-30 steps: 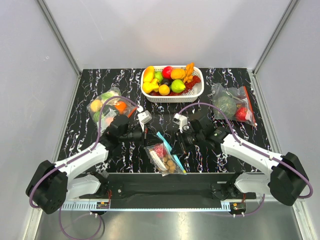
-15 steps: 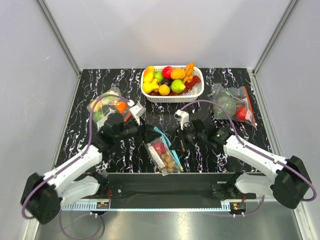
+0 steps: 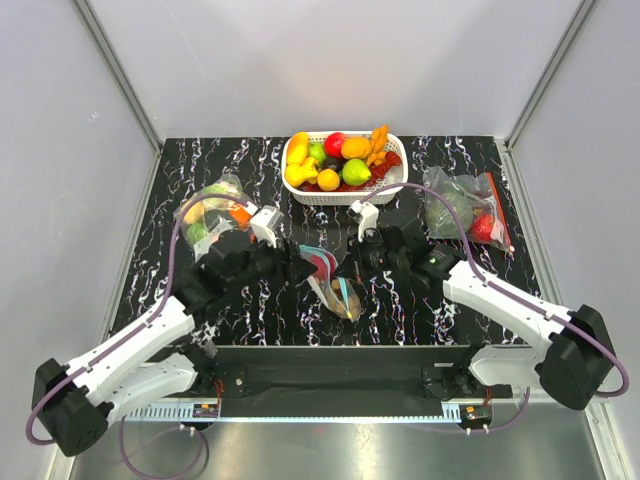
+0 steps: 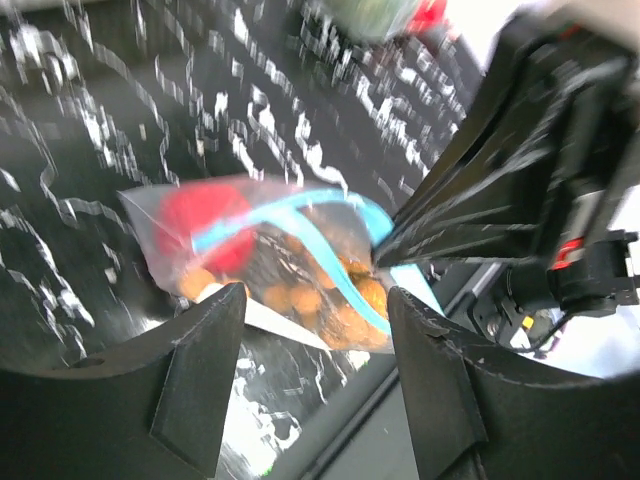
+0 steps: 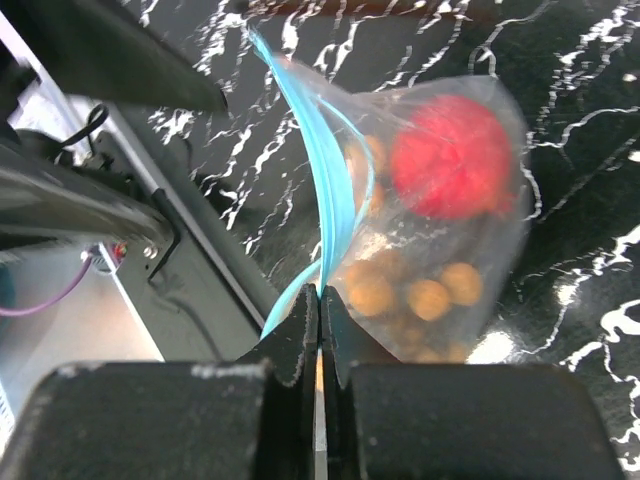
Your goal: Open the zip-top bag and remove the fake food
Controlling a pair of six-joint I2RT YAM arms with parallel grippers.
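On the black marbled desk, the left pincer stands with its jaws apart, close to the zip-top bag at the desk's front middle. The right pincer is clamped on the bag's teal zip strip. The fake food lies inside: a red fruit and tan-brown balls.

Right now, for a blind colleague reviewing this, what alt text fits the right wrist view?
The right fingers pinch the teal zip strip of a clear zip-top bag holding a red fruit and tan balls, over a black marbled table.
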